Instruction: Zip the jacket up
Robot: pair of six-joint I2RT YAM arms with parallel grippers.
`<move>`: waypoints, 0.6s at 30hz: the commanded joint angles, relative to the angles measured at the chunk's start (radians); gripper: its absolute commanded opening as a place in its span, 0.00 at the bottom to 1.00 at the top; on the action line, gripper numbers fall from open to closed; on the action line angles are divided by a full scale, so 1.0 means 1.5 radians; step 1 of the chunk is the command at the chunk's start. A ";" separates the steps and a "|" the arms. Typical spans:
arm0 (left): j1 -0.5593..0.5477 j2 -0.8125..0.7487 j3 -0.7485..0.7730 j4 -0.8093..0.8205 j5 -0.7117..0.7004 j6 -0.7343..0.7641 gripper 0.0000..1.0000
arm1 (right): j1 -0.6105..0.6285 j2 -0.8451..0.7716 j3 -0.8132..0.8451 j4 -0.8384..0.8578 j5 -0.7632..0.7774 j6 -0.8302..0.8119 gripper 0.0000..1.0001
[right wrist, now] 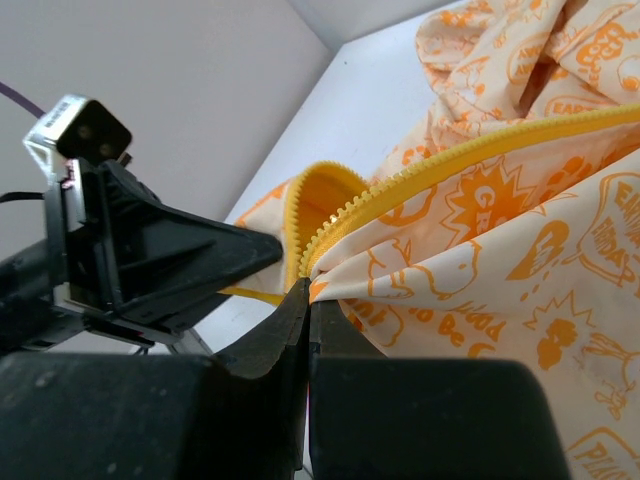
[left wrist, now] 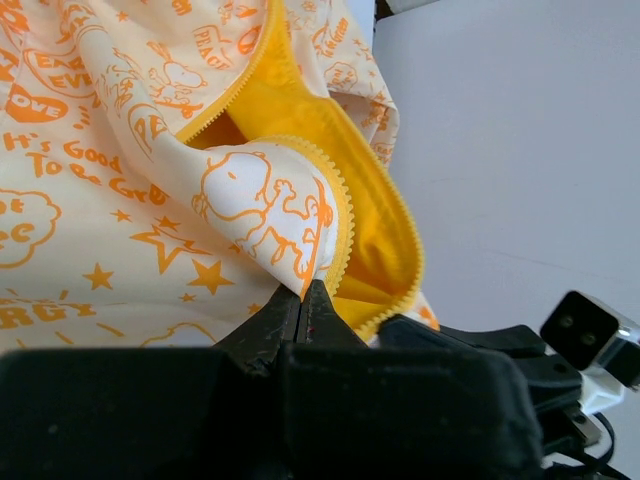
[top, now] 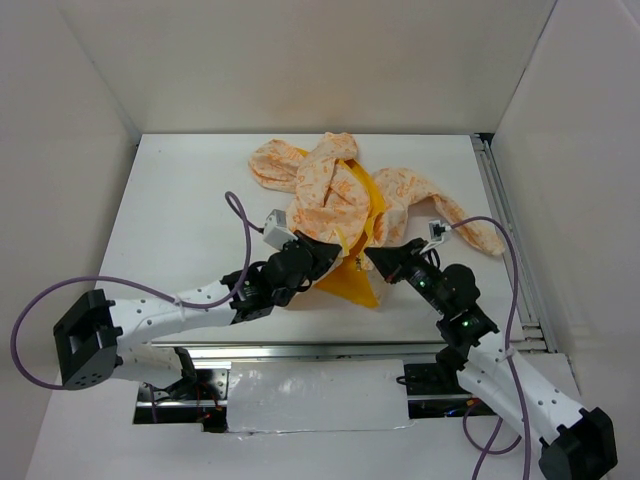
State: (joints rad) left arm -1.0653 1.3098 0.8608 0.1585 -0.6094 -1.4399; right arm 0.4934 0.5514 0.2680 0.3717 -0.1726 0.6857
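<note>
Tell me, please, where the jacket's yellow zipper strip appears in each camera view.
Top external: the yellow zipper strip of the cream, orange-printed jacket lies centre, between left gripper and right gripper.
Left wrist: curves from top centre down to the left gripper.
Right wrist: rises from the right gripper to the right edge.
Shared landmark: both grippers pinching the jacket.

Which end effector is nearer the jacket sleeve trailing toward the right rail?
Right. The right end effector pinches the jacket edge on the side toward that sleeve; the left end effector pinches it farther left, across the yellow lining.
</note>
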 commanded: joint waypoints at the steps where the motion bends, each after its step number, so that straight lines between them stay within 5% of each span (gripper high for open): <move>1: -0.004 -0.020 0.028 0.049 -0.019 0.019 0.00 | 0.007 0.016 0.016 0.010 -0.007 -0.007 0.00; 18: -0.005 -0.005 0.043 0.046 0.017 0.027 0.00 | 0.025 0.036 0.038 0.044 0.013 -0.017 0.00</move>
State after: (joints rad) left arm -1.0657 1.3075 0.8848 0.1658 -0.5812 -1.4136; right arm 0.5152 0.6048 0.2787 0.3798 -0.1734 0.6746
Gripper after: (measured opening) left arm 0.039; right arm 0.009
